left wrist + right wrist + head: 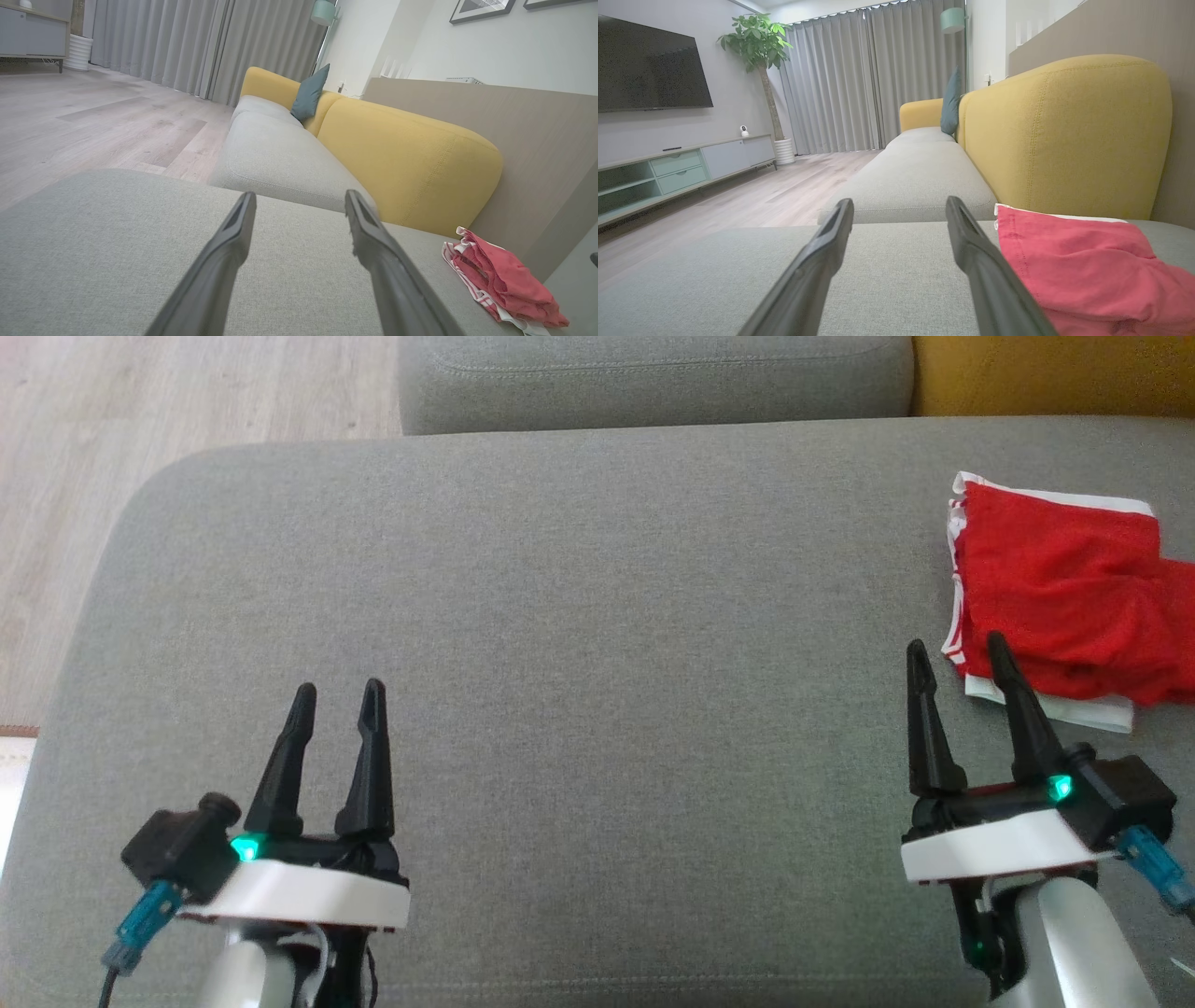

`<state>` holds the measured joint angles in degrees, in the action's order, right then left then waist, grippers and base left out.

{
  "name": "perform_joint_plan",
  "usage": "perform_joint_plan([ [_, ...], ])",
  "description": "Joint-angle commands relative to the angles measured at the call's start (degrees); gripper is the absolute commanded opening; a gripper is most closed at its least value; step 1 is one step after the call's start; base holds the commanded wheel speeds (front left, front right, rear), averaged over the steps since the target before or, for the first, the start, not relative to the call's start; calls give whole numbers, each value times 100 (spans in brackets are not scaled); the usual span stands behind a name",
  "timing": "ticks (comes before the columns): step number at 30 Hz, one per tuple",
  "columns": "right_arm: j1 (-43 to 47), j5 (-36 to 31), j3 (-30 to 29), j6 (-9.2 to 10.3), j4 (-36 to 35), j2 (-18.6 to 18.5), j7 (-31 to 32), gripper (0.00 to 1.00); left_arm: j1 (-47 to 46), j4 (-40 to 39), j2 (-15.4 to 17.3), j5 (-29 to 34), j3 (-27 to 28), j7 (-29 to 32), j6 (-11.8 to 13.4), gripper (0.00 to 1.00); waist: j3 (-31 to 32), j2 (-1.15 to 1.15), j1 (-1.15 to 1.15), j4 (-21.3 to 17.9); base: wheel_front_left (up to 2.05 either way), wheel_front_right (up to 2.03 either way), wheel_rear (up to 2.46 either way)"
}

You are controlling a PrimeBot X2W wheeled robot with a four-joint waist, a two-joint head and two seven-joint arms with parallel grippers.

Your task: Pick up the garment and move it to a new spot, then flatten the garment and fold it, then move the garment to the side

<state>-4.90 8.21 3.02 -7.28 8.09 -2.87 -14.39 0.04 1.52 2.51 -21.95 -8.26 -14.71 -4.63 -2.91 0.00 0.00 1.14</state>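
Two sets of jaws fully open, empty: our left gripper (340, 687), right gripper (957, 643) | red shorts (1055, 588) lie loosely folded, right frame edge, on grey cushion (560, 616) | we judge folding and side-move done.

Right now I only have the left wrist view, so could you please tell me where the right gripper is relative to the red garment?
Observer: In the head view, the right gripper is open and empty at the near left corner of the red garment. One finger overlaps that corner, but I cannot tell if they touch.
Operator: Thank you. How does the garment lie from above?
Observer: It is a compact, roughly folded bundle with white trim along its left and near edges. It lies at the right end of the grey cushion and runs past the picture's right edge.
Operator: And is my left gripper close to it?
Observer: No, the left gripper is open over bare cushion, far to the left.
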Motion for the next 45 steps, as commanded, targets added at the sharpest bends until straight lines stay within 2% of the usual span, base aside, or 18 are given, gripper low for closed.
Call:
perform_joint_plan([
  [1,-86,53,122,-21,-232,-1,-60,100,-141,-190,37,-22,229,-29,-33,100,0,0,0,1,0,0,0],
  [26,-64,70,153,-21,-210,-1,-61,100,-146,-185,37,-98,216,-29,40,100,-8,0,0,-1,0,0,0],
  [27,3,38,13,0,-18,0,1,0,0,7,0,-89,-1,0,14,0,-9,0,0,0,0,0,0],
  [31,113,94,32,1,271,12,15,0,95,330,-11,-141,-30,12,9,0,-7,0,0,-2,0,0,0],
  [45,84,1100,-7,-2,308,-48,192,0,16,437,44,-975,76,200,-22,0,24,0,0,-14,0,0,0],
])
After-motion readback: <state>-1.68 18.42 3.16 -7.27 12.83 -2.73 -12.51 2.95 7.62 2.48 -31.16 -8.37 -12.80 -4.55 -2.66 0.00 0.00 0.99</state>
